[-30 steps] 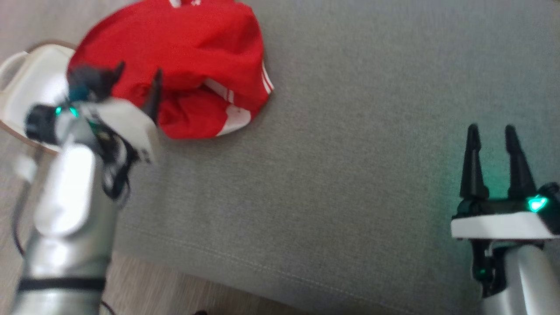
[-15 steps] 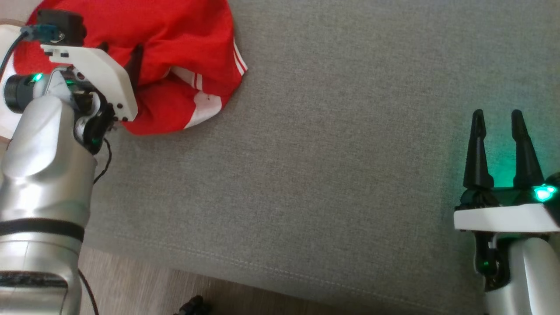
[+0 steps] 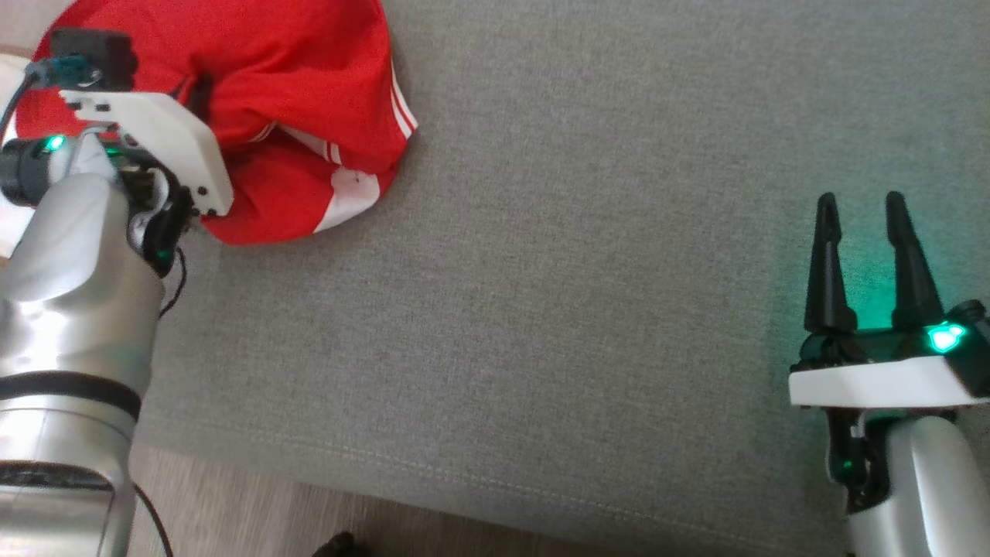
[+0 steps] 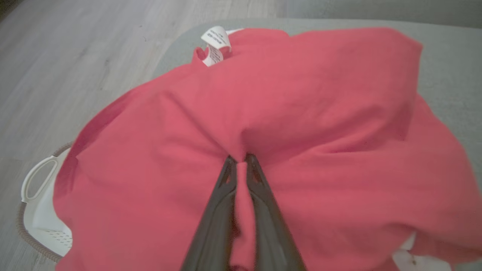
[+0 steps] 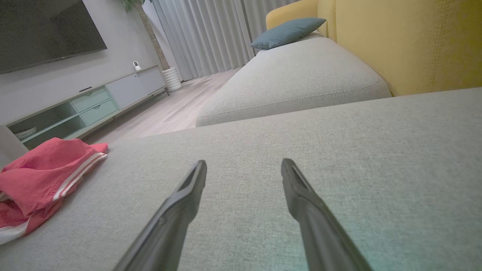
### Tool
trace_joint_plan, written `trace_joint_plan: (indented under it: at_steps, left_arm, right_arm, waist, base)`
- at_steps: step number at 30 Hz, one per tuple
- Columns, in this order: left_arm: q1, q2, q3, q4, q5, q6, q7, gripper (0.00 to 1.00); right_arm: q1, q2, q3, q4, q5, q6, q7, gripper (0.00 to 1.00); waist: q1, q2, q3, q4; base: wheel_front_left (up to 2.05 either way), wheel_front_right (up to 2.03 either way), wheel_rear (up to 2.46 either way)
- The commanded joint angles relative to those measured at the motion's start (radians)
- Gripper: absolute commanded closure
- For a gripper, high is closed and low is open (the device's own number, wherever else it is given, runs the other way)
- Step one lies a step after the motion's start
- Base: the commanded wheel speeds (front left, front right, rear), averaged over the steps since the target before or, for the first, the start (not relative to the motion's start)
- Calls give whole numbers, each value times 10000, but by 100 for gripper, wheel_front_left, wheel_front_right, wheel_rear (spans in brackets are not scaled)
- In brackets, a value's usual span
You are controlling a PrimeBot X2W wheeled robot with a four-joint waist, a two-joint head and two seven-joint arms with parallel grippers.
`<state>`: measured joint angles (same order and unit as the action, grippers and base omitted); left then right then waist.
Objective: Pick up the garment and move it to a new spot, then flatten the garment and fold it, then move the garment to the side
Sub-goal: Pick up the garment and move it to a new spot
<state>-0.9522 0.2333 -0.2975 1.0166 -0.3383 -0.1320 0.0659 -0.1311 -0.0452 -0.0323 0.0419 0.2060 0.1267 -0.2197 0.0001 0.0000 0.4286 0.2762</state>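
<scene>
The garment (image 3: 302,100) is a crumpled red piece with white stripes, lying at the far left corner of the grey sofa seat (image 3: 588,255). My left gripper (image 3: 199,89) is sunk into its folds. In the left wrist view the two fingers meet on a pinched ridge of the red garment (image 4: 301,124), so the left gripper (image 4: 240,160) is shut on it. My right gripper (image 3: 861,209) hovers open over bare cushion at the right, far from the garment (image 5: 41,173); in its own view the right gripper (image 5: 244,165) holds nothing between its fingers.
A white laundry basket (image 4: 41,203) sits on the wood floor (image 4: 75,56) just past the seat's left corner, partly under the garment. The seat's front edge (image 3: 464,495) runs along the bottom. A yellow backrest (image 5: 406,41) and a teal pillow (image 5: 288,32) stand beyond.
My left gripper has pushed into the garment and closed on a fold of it. The head camera has shifted, so the garment sits further left. The right gripper stays open.
</scene>
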Motion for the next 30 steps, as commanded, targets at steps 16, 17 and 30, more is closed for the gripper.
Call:
trace_joint_plan:
  at_steps: [16, 17, 30]
  left_arm:
    - [-733, 1085, 829, -1703, -280, 419, -3141, 100]
    - [-675, 1100, 862, -2001, -283, 449, -3174, 100]
    - [806, 174, 372, -5659, -810, 598, -2098, 100]
  right_arm:
    - [255, -50, 970, 871, 920, 40, -376, 0]
    - [270, -50, 1011, 932, 1004, 40, -388, 0]
    - [155, -50, 1325, 965, 1610, 40, -419, 0]
  waist:
    - [-1, 0, -2313, -261]
    - [-1, 0, -2435, -284]
    - [-1, 0, -3086, -1196]
  base:
    - [0, 0, 0]
    - [0, 0, 0]
    - [0, 0, 0]
